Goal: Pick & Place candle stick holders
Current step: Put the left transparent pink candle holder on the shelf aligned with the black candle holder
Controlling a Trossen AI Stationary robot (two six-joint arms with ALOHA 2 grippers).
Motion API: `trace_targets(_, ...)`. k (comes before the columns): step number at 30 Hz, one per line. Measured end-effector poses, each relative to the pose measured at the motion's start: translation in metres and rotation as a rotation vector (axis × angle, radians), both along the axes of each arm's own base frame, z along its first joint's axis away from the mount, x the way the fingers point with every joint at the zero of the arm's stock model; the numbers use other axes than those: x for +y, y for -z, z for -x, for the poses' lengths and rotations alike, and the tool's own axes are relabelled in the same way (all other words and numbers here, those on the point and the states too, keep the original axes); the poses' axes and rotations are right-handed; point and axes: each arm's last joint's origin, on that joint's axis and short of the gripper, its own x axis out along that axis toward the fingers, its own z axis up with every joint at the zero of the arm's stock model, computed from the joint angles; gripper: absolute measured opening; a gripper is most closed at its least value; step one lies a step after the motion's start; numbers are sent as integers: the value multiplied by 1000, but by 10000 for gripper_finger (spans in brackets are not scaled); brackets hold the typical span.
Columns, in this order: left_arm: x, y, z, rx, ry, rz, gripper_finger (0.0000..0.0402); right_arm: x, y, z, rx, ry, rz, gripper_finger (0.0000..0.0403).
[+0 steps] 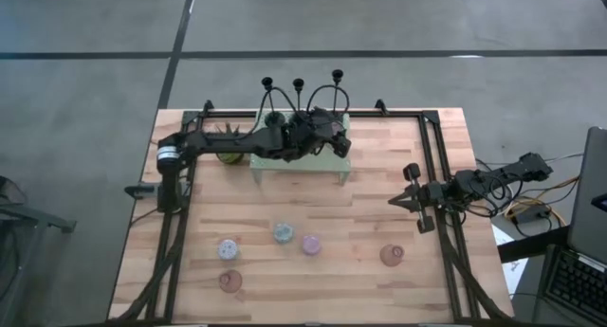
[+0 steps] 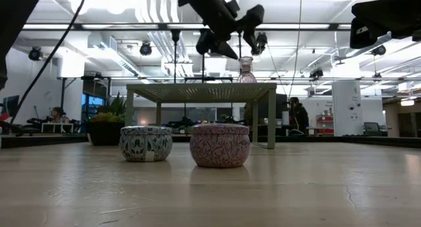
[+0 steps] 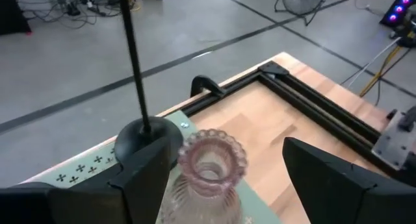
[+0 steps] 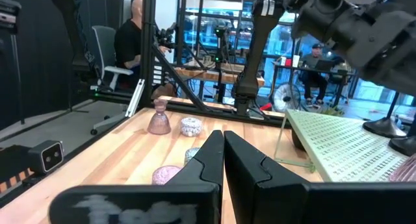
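A pink ribbed glass holder (image 3: 209, 164) stands upright on the mint-green shelf (image 1: 285, 162), also seen in the low view (image 2: 246, 70). My left gripper (image 3: 224, 146) is open, a little above it, one finger on either side of its rim. Next to it a black candlestick (image 3: 144, 134) stands on its round base at the shelf's back edge; three such candlesticks (image 1: 298, 84) show there from above. Several short round holders (image 1: 283, 233) rest on the table near the front. My right gripper (image 4: 223, 138) is shut at the table's right side (image 1: 395, 202).
A potted green plant (image 2: 105, 125) stands left of the shelf, under my left arm. A black metal frame (image 1: 432, 142) runs round the table's edges. People sit in the room beyond. Bare wood lies between the shelf and the short holders.
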Motion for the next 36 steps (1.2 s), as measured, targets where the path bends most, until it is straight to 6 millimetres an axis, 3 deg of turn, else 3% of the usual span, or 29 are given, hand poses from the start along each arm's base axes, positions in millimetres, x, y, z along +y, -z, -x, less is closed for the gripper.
trace_targets(13,-23,-14,5,4,72,-39,298,0,0,0,0,0,-1,8)
trace_targets(28,-73,-61,31,-77,206,-99,298,0,0,0,1,0,-1,8)
trace_targets(36,-96,-68,37,-84,261,-108,298,0,0,0,0,0,0,8)
